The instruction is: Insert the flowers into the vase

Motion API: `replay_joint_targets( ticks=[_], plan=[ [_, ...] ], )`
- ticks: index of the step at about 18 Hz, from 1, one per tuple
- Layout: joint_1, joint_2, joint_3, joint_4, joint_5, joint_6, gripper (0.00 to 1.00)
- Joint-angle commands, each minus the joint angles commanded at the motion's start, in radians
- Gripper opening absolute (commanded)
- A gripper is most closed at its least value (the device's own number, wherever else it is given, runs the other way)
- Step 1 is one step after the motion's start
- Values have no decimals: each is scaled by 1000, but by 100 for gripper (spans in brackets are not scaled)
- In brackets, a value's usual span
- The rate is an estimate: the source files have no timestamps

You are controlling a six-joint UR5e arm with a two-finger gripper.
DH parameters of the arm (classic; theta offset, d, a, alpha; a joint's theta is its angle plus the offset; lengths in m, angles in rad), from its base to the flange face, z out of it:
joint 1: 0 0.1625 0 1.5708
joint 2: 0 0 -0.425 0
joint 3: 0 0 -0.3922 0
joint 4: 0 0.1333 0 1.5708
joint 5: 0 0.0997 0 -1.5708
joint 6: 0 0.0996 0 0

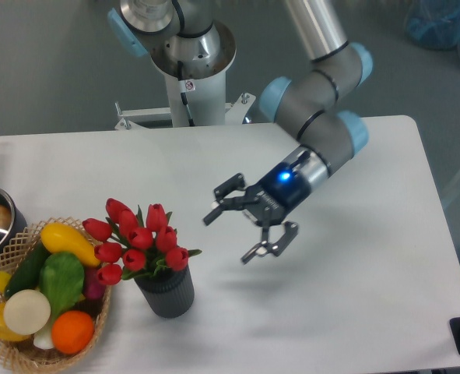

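Matt ribbed vase (166, 292), woven basket (97, 327)

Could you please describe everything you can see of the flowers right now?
The flowers are a bunch of red tulip heads with green leaves, artificial-looking. Their stems sit inside the dark ribbed vase, heads leaning a little toward the wicker basket. Nothing else touches them; the open pincer hangs clear on their right.
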Motion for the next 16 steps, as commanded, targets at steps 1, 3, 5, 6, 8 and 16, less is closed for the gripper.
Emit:
replay_joint_targets(
  ticks=[1, 3, 5, 6, 8, 16],
  plan=[
    [20, 17, 0, 0, 38, 0, 100],
    [66, 46, 3, 0, 117, 0, 100],
    [106, 69, 14, 0, 190, 0, 100],
    [124, 80, 23, 0, 229, 0, 100],
    [163, 109, 38, 0, 327, -2, 100],
    [273, 186, 94, -2, 759, 11, 100]
  ],
)
